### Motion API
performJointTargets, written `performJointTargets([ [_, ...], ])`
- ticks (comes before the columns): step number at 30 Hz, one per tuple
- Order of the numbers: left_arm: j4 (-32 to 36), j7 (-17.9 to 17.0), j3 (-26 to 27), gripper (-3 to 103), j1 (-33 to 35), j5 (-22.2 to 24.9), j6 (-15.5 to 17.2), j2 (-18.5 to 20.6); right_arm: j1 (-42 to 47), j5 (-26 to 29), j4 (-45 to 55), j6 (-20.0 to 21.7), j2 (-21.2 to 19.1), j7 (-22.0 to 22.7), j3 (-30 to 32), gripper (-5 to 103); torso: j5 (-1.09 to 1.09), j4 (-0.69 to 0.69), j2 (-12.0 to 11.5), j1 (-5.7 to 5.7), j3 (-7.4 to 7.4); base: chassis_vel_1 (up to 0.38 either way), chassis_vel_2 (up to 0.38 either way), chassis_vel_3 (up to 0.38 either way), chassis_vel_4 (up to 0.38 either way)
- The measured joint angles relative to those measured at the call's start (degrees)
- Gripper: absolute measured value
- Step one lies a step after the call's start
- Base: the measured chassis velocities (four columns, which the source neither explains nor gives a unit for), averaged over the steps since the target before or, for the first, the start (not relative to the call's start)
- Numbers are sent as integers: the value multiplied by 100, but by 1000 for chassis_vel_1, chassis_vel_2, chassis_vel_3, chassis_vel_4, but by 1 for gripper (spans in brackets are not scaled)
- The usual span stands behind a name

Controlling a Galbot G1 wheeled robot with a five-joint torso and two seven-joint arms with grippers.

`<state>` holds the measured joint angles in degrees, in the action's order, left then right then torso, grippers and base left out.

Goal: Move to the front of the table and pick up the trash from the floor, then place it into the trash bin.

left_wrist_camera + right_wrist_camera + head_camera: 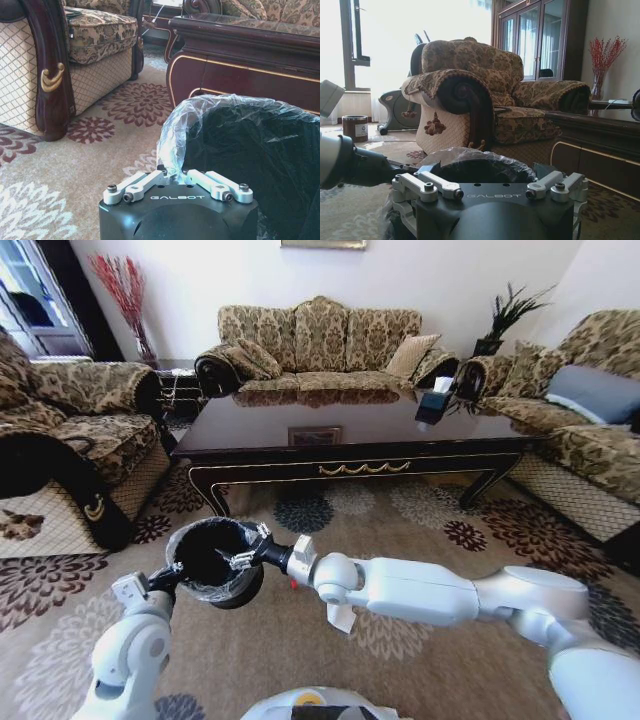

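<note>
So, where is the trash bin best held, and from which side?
Grip the trash bin by its rim, from the near side, one finger inside, one outside: it is upright, open-topped, and its round body looks too wide to span. The left hand pinches the bag-lined rim this way.

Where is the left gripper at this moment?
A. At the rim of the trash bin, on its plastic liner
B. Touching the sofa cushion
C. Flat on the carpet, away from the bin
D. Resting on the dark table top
A: the left gripper has its fingers closed on the clear liner at the rim of the trash bin.
</note>
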<state>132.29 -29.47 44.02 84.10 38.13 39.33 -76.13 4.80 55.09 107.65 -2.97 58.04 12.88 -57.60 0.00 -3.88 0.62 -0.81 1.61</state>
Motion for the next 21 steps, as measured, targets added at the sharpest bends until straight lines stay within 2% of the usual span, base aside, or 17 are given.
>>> performJointTargets([
  [2, -8, 0, 8, 3, -7, 3, 0, 8, 3, 175, -41, 110, -12, 56, 103, 100, 0, 1, 0, 0, 0, 0, 0, 0, 0],
  [4, -9, 4, 34, 3, -16, 26, 0, 37, 52, 742, -111, 465, -35, 286, 371, 100, 0, 0, 0, 0, 0, 0, 0, 0, 0],
  [5, -9, 4, 34, 3, -16, 26, 0, 37, 52, 742, -111, 465, -35, 286, 371, 100, 0, 0, 0, 0, 0, 0, 0, 0, 0],
  [6, -9, 4, 48, 3, -19, 40, 0, 51, 80, 1041, -160, 588, -42, 420, 507, 100, 0, 0, 0, 0, 0, 0, 0, 0, 0],
  [8, -8, 7, 89, 3, -23, 86, 0, 98, 154, 1716, -376, 741, -61, 880, 903, 100, 1, 0, 0, 0, 0, 0, 0, 0, 0],
  [9, -2, 8, 102, 3, -22, 100, 0, 117, 184, 1852, -514, 785, -69, 1205, 1047, 100, 0, 0, 0, 0, 0, 0, 0, 0, 0],
  [10, -2, 8, 102, 3, -22, 100, 0, 117, 184, 1852, -514, 785, -69, 1205, 1047, 100, 0, 0, 0, 0, 0, 0, 0, 0, 0],
  [12, 27, 7, 140, 3, -14, 127, 0, 165, 271, 1878, -902, 1094, -110, 2337, 1282, 100, 0, 1, 0, 0, 0, 0, 0, 0, 0],
  [14, 56, 7, 177, 3, -14, 172, 0, 214, 428, 1947, -1149, 1381, -167, 3165, 1469, 100, 0, 0, 0, 0, 0, 0, 0, 0, 0],
  [15, 56, 7, 177, 3, -14, 172, 0, 214, 428, 1947, -1149, 1381, -167, 3165, 1469, 100, 0, 0, 0, 0, 0, 0, 0, 0, 0],
  [17, 95, 7, 212, 3, -4, 211, 2, 262, 698, 2002, -1357, 1587, -206, 3633, 1778, 100, 1, -1, 0, 0, 0, 0, 0, 0, 0],
  [20, 159, 4, 253, 3, 71, 236, 4, 303, 1425, 1756, -1846, 1853, -258, 3892, 2507, 100, 1, 1, 1, 0, 0, 0, 0, 0, 0],
  [21, 159, 4, 253, 3, 71, 236, 4, 303, 1425, 1756, -1846, 1853, -258, 3892, 2507, 100, 1, 1, 1, 0, 0, 0, 0, 0, 0],
])
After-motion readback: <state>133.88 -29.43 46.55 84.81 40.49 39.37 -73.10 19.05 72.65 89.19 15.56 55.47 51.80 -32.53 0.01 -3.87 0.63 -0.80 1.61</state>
